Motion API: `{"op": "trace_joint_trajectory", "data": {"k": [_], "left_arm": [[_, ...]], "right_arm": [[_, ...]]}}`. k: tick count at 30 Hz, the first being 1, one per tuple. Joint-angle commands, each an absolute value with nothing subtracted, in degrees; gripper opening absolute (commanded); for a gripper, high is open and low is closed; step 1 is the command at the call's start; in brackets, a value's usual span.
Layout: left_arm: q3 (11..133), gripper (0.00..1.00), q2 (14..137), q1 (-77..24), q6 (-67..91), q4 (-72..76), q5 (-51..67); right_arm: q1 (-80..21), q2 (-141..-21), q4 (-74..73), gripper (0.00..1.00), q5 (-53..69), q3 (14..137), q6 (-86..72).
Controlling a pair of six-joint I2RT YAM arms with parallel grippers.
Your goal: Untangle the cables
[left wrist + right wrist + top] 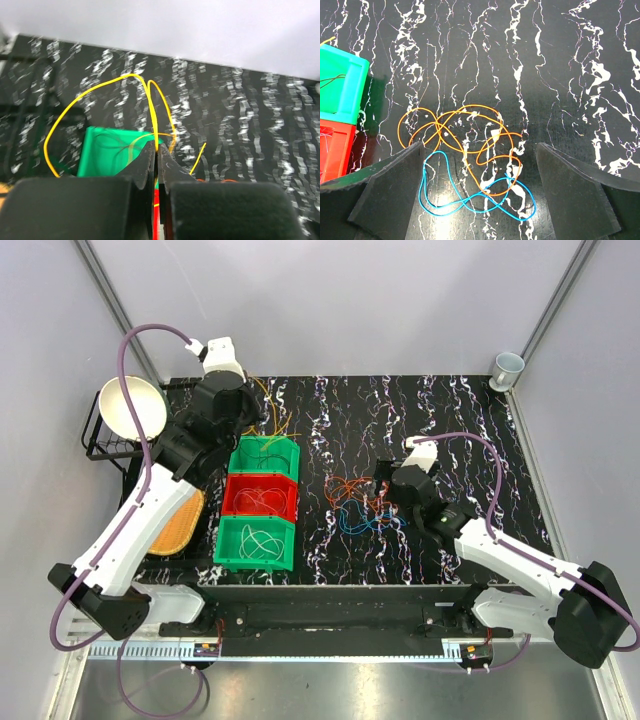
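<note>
An orange cable (465, 131) and a blue cable (470, 197) lie tangled on the black marbled table; they show in the top view as the orange cable (348, 490) and the blue cable (358, 523). My right gripper (480, 165) is open and hovers above this tangle, its fingers either side of it. My left gripper (158, 150) is shut on a yellow cable (100, 100) and holds it over the far green bin (105, 150). In the top view the left gripper (243, 420) is at the back left, with the yellow cable (268, 400) looping beside it.
Three bins stand in a column left of centre: a green bin (264, 457), a red bin (261, 496) and another green bin (255, 543), each with cables inside. A white bowl (132, 406) on a black rack, an orange basket (176, 522) and a cup (507, 368) sit around.
</note>
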State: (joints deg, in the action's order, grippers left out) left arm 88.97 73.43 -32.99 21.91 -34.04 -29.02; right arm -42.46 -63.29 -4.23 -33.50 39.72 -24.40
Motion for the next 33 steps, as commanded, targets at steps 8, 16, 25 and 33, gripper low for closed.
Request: {"op": "trace_joint_trajectory", "data": {"k": [8, 16, 25, 33], "left_arm": [[85.9, 0.00, 70.9, -28.6, 22.1, -33.6, -30.0], [86.0, 0.01, 67.6, -27.9, 19.2, -34.2, -32.2], [82.4, 0.00, 69.6, -27.2, 18.8, -33.8, -33.0], [81.7, 0.00, 74.7, -26.7, 19.1, -33.2, -32.9]], "right_arm": [[-42.1, -63.0, -2.3, 0.98, -34.2, 40.7, -24.7], [-42.1, -63.3, -2.3, 0.98, -34.2, 40.9, -24.6], [-42.1, -63.4, -2.3, 0.98, -34.1, 41.0, -24.6], [-42.0, -63.5, -2.3, 0.98, -34.1, 40.9, -24.7]]}}
